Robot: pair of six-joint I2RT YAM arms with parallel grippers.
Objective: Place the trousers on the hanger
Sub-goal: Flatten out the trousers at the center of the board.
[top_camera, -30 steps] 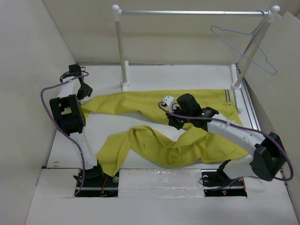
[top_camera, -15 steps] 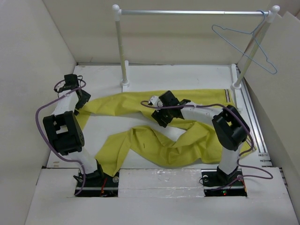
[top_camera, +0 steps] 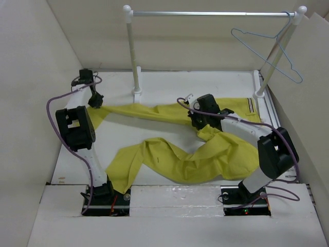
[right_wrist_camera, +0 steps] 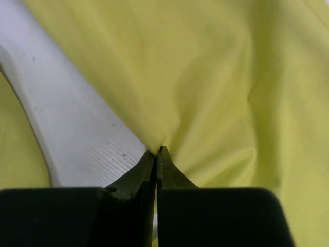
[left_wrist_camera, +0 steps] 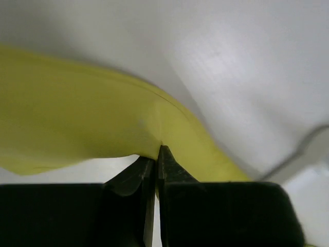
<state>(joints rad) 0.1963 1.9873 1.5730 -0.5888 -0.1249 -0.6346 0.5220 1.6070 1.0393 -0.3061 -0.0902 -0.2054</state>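
Note:
The mustard-yellow trousers lie across the white table, with the striped waistband at the back right. One leg stretches left as a narrow band and the other curls toward the front. My left gripper is shut on the far left end of the stretched leg, and the left wrist view shows yellow fabric pinched at its tips. My right gripper is shut on a fold of the trousers near the crotch, pinched at its tips. The pale blue hanger hangs from the rail's right end.
A rail with a metal bar stands at the back on two white posts, their feet on the table. Beige walls close in the left, back and right sides. A raised white strip runs along the table's right edge.
Both grippers have closed on the trousers. The left one has drawn the upper leg taut and narrow to the left. The right one has shifted right and back onto a fold.

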